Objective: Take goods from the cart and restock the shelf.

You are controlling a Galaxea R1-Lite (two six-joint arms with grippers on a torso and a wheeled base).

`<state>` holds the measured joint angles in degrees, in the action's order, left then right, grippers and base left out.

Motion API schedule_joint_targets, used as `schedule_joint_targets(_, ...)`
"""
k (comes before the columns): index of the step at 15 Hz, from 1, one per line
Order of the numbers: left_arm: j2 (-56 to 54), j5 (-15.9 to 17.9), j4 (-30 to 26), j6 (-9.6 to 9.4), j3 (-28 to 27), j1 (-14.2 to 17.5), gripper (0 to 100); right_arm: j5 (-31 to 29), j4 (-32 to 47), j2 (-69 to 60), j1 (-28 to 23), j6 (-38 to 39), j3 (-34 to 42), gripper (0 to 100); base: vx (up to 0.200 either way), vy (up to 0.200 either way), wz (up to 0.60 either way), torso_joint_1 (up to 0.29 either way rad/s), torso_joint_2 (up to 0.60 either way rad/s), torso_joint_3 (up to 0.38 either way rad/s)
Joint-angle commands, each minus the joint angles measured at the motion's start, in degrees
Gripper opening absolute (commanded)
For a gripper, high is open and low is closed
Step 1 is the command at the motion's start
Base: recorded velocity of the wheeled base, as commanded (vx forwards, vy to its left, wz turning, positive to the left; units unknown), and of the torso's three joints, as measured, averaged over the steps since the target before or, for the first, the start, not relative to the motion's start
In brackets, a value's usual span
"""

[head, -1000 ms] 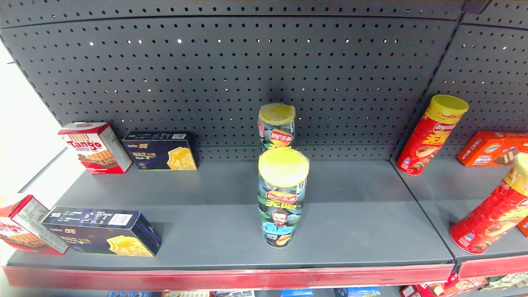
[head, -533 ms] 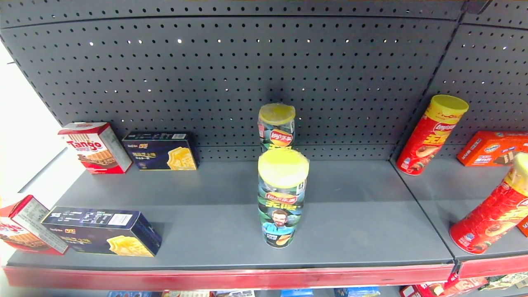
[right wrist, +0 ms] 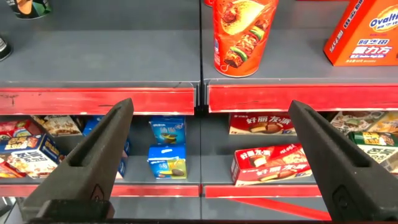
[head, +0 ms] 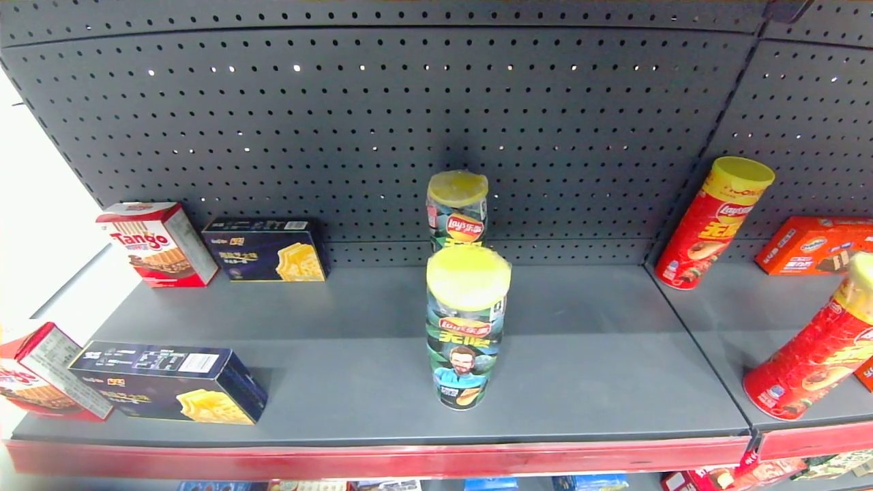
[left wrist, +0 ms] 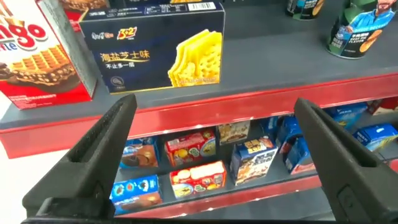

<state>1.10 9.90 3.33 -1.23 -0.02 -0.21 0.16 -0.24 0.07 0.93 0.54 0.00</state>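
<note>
L gripper (left wrist: 211,165): fingers spread wide, empty, just before shelf (left wrist: 261,93) red lip, by front blue box (left wrist: 161,53). R gripper (right wrist: 211,162): also spread, empty, before the lip; front red can (right wrist: 239,34) beyond. Front green can (head: 467,327) mid-shelf near the edge, upright, long axis vert., yellow lid up, label facing out. Red wafer box (head: 48,372) just beside front blue box. Rear green can (head: 457,208) straight behind, upright, at pegboard (head: 409,123). Back-left: 2nd wafer box (head: 157,242), 2nd blue box (head: 267,249). Right bay: rear red can (head: 716,221), orange box (head: 811,245).
</note>
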Motion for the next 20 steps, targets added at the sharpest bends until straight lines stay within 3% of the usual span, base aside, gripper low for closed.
schedule_joint_targets(1,-1.10,0.03,0.01,-0.09,-0.06,0.12,100,0.02,-0.02,0.10,0.04,-0.01,0.00,100,0.000,0.000,0.00,0.000,0.00,0.000)
schedule_joint_targets(3,-1.10,0.03,-0.25,0.79,-0.15,0.12,100,0.02,-0.02,0.19,0.04,-0.01,0.00,100,0.000,0.000,0.00,0.000,0.00,0.000)
schedule_joint_targets(4,-1.10,2.23,-0.34,1.41,-0.24,0.12,100,0.02,-0.02,0.10,0.04,-0.01,0.00,100,0.000,0.000,0.00,0.000,0.00,0.000)
schedule_joint_targets(6,-1.10,1.09,-0.25,0.53,-0.15,0.30,100,0.02,-0.02,0.19,0.04,-0.01,0.00,100,0.000,0.000,0.00,0.000,0.00,0.000)
schedule_joint_targets(7,-1.10,-19.30,-1.92,1.41,0.02,0.30,100,0.02,-0.02,0.19,0.04,-0.01,0.00,100,0.000,0.000,0.00,0.000,0.00,0.000)
schedule_joint_targets(8,-1.10,-17.81,-2.62,2.55,-0.06,0.30,100,0.02,-0.02,0.10,0.04,-0.01,0.00,100,0.000,0.000,0.00,0.000,0.00,0.000)
schedule_joint_targets(9,-1.10,-15.26,-3.06,0.62,0.02,0.12,100,0.02,-0.02,0.19,-0.05,-0.01,0.00,100,0.000,0.000,0.00,0.000,0.00,0.000)
schedule_joint_targets(10,-1.10,-8.76,-3.42,-0.53,-0.15,-0.14,100,0.02,-0.02,0.19,0.04,-0.01,0.00,100,0.000,0.000,0.00,0.000,0.00,0.000)
schedule_joint_targets(11,-1.10,-5.50,-3.59,-0.88,-0.24,-0.14,100,0.02,-0.02,0.10,0.04,-0.01,0.00,100,0.000,0.000,0.00,0.000,0.00,0.000)
schedule_joint_targets(14,-1.10,-7.00,-3.59,-0.61,-0.06,0.12,100,0.02,-0.02,0.19,-0.05,-0.01,0.00,100,0.000,0.000,0.00,0.000,0.00,0.000)
schedule_joint_targets(17,-1.10,-10.51,-3.42,1.49,-0.06,0.03,100,0.19,-0.02,0.19,0.04,-0.10,0.00,100,0.000,0.000,0.00,0.000,0.00,0.000)
schedule_joint_targets(20,-1.10,-11.92,-3.33,1.76,0.02,0.03,100,0.19,-0.02,0.19,0.04,-0.10,0.00,100,0.000,0.000,0.00,0.000,0.00,0.000)
